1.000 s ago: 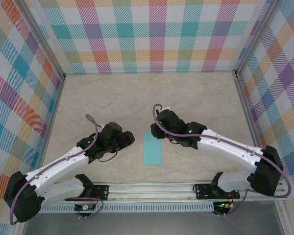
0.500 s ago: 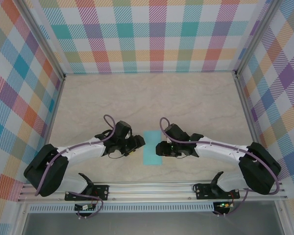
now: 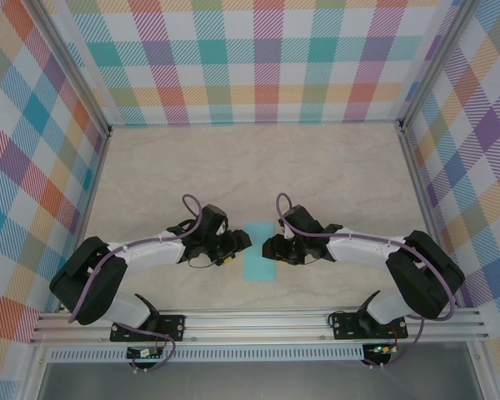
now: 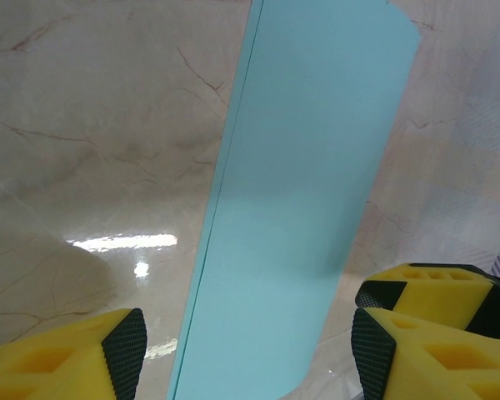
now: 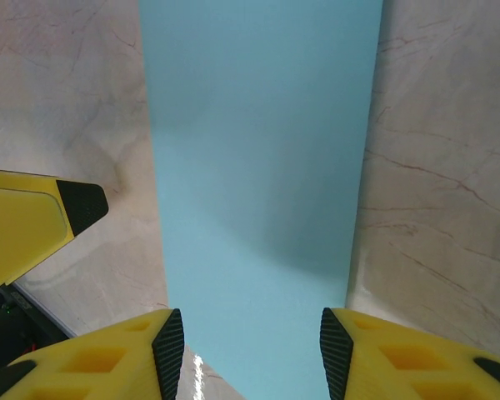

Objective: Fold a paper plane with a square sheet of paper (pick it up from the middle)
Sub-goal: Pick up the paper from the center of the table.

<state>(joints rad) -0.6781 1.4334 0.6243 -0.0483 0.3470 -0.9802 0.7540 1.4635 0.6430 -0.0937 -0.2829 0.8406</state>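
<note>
Overhead, paper sheet (image 3: 259,268) partly hidden under left gripper (image 3: 244,243), right gripper (image 3: 268,247); both spread, straddling it.

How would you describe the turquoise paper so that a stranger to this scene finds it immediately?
On the marble-patterned table, look near the front edge, where the left gripper and the right gripper face each other. The paper lies flat between them. It is the only turquoise thing there, a narrow plain rectangle.
</note>
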